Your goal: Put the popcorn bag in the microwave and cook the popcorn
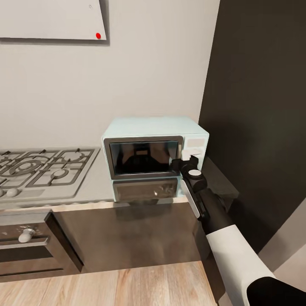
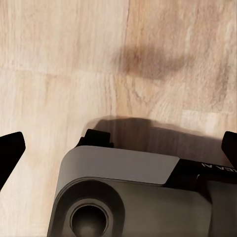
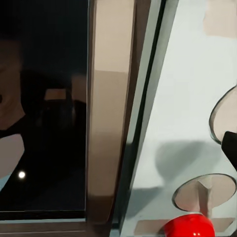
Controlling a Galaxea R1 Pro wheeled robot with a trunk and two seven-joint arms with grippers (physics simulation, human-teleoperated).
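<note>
At far left, a steel gas hob (image 1: 40,170) with grates, set into the grey countertop (image 1: 102,180); beneath it, a dark built-in oven (image 1: 25,246) with a pale knob; above, on the grey wall, a white flat hood (image 1: 51,19) bearing a red dot; light wood floor (image 1: 106,287) along the bottom. Further right, on the countertop, the pale-blue microwave (image 1: 155,127), door shut, dark glass mirroring the robot's shape. At the door's right edge, just by the white control panel, the right gripper (image 1: 183,160), reaching up from a white and black arm; fingers apart or together: cannot tell, tips hidden against the panel. To the right of that, a tall dark wall panel (image 1: 259,106).

From the right wrist camera: dark door glass, grey door frame, then the pale panel with two knobs and a red indicator light (image 3: 188,227) close by. From the left wrist camera: the left gripper (image 2: 118,148) spread wide, black fingertips (image 2: 11,148) at both edges, over wood floor and part of the robot's grey body.
</note>
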